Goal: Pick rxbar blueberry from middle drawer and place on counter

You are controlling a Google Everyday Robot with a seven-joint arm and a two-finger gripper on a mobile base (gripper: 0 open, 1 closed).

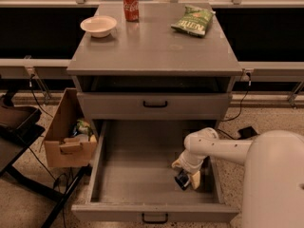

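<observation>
— On the grey surface?
— White bowl toward the far left corner. Red Coca-Cola can near it, upright, at the back edge. Green chip bag far right, lying flat.
— Touching at all?
— No, all three apart.
— And the gripper?
— Off that surface, low in the open middle drawer, near its right front corner, at the dark rxbar blueberry.

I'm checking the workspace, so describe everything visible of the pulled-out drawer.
The middle drawer is grey and smooth, like painted metal, pulled wide open below a shallower closed drawer. It has tall sides, a flat floor and a black handle in front. The tool is down inside near its right front corner, at the small dark rxbar blueberry.
</observation>
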